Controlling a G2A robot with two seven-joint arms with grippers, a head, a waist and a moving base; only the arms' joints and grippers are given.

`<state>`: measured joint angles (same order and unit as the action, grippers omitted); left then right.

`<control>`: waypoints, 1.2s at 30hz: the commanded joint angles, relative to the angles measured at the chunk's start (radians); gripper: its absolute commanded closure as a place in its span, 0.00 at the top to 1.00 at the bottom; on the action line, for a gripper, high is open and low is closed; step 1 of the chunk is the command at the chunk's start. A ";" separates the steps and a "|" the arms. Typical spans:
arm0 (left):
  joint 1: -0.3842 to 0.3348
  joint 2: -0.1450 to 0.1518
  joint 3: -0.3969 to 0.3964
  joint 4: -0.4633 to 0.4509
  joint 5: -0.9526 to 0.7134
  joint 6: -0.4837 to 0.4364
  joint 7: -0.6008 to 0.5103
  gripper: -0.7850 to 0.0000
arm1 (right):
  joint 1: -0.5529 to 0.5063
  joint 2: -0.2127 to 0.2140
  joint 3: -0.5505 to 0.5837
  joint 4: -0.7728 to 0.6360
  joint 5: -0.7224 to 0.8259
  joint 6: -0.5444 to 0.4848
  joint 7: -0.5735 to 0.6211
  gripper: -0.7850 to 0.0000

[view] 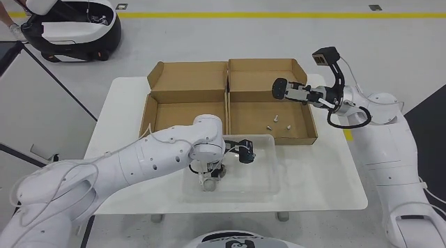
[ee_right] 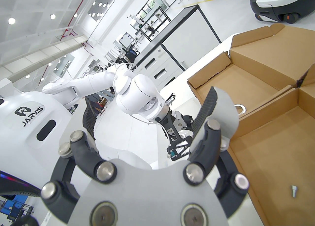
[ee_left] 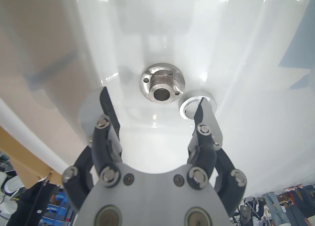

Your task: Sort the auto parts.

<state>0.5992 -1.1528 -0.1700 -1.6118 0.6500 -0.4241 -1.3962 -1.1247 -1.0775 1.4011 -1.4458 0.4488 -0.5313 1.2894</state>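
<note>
Found flanged hub (ee_left: 161,86) upright on floor of clear bin (view: 259,173), plain ring (ee_left: 196,106) just beside its flange. Noted left gripper (ee_left: 153,97) spread wide, low over both, one fingertip crossing the ring. Judged best to centre on the hub's neck before closing, clear of the ring. Read both parts plainly from left wrist; made out little from top, under the arm. Logged right gripper (ee_right: 150,103) spread above right cardboard box (view: 244,119), small bolt (ee_right: 293,190) inside.

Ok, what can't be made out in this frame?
Top view: the left gripper hides the parts under it in the clear bin.
Top view: three small parts in the right box are too small to identify.
Left wrist view: a fingertip overlaps the ring; contact unclear.
Right wrist view: a finger hides most of a ring-like part.
</note>
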 commanded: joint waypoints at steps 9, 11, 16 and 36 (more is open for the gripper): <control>0.014 0.013 0.000 -0.021 0.022 -0.013 0.013 0.60 | 0.000 0.000 0.000 0.000 0.000 0.000 0.000 1.00; 0.015 0.016 0.000 -0.023 0.034 -0.012 0.012 0.50 | 0.000 0.000 0.000 0.000 0.000 0.000 0.000 1.00; 0.019 0.022 0.000 -0.037 0.043 -0.023 0.023 0.46 | 0.000 0.000 0.000 0.000 0.000 0.000 0.000 1.00; 0.037 0.027 0.000 -0.036 0.087 -0.050 0.050 0.44 | 0.000 0.000 0.000 0.000 0.000 0.000 0.000 1.00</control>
<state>0.6364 -1.1249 -0.1700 -1.6503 0.7389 -0.4746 -1.3456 -1.1247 -1.0775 1.4011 -1.4458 0.4488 -0.5313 1.2894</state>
